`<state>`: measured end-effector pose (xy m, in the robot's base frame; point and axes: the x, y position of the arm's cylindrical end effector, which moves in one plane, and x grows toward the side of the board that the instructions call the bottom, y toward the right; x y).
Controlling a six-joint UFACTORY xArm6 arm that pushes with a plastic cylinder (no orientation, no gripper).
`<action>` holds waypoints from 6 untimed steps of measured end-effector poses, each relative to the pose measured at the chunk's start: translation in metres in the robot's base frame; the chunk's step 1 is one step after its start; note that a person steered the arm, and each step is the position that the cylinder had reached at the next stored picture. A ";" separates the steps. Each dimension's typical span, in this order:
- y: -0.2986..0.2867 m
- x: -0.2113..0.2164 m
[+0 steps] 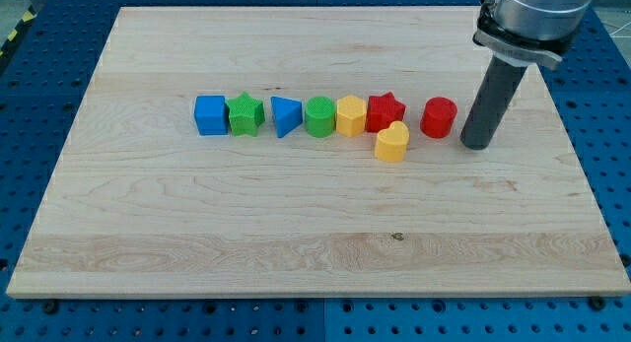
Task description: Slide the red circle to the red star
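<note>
The red circle (439, 117) lies on the wooden board, right of centre. The red star (385, 111) lies a short gap to its left, at the right end of a row of blocks. My tip (476, 144) rests on the board just to the right of the red circle, close beside it, with a thin gap showing. The dark rod rises from there toward the view's top right.
A row runs left from the red star: yellow hexagon (351, 116), green circle (319, 116), blue triangle (285, 116), green star (245, 114), blue square (210, 115). A yellow heart (392, 142) lies just below the red star. The wooden board (296, 234) ends at blue perforated table.
</note>
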<state>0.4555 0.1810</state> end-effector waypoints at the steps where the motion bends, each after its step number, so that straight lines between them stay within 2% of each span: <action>1: 0.000 -0.013; 2: 0.000 -0.038; 6: 0.000 -0.050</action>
<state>0.4058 0.1810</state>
